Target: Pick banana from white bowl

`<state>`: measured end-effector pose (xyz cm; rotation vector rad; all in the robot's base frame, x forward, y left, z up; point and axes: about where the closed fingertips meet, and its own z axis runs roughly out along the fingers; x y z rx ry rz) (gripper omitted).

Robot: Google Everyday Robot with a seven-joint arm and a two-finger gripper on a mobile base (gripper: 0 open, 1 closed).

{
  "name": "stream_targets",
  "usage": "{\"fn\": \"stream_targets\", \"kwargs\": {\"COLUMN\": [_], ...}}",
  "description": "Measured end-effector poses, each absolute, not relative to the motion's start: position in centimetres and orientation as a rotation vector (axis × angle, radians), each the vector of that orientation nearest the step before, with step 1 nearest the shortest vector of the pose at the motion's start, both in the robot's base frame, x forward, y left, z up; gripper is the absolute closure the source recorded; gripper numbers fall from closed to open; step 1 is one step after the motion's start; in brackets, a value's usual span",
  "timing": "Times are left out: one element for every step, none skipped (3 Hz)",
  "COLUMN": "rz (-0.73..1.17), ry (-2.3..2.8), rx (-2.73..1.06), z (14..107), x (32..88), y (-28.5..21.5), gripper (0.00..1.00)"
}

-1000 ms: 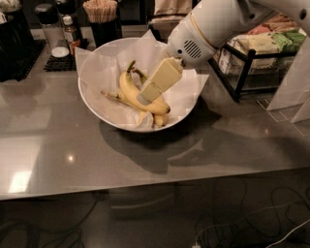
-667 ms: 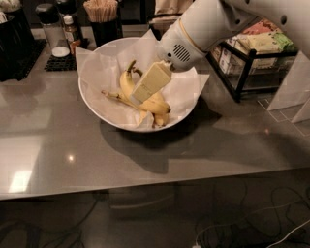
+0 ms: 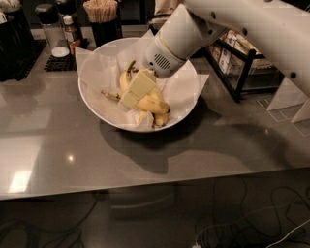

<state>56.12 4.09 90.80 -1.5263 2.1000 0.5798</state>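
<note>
The gripper (image 3: 131,97) hangs inside the white bowl (image 3: 93,109), low over the banana (image 3: 156,104); whether it grips cannot be told.

High cam, down-angled; gripper (image 3: 131,94) upper-ctr

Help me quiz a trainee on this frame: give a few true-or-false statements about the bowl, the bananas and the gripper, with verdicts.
1. The white bowl stands on the grey table. True.
2. The gripper is down inside the bowl, right over the bananas. True.
3. The banana lies on the table beside the bowl. False: the banana lies in the bowl with the others.
4. The bowl's inside is bare. False: crinkled white paper lines it.
5. A holder of wooden sticks stands behind the bowl. True.
</note>
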Motion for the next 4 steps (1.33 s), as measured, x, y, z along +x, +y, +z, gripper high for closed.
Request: {"fn": "stream_targets", "kwargs": {"rz": [0.576,0.576,0.571,0.546], "ry": [2.118,2.141,2.173,2.201], "rx": [-1.535,-1.546,-1.537,-1.516], "z": [89.5,88.2,87.1,86.5], "x": [56.4,56.6,56.9,57.4], "y": [5.2,5.9,5.9,5.3], "gripper": [0.20,0.23,0.22,0.23]}}
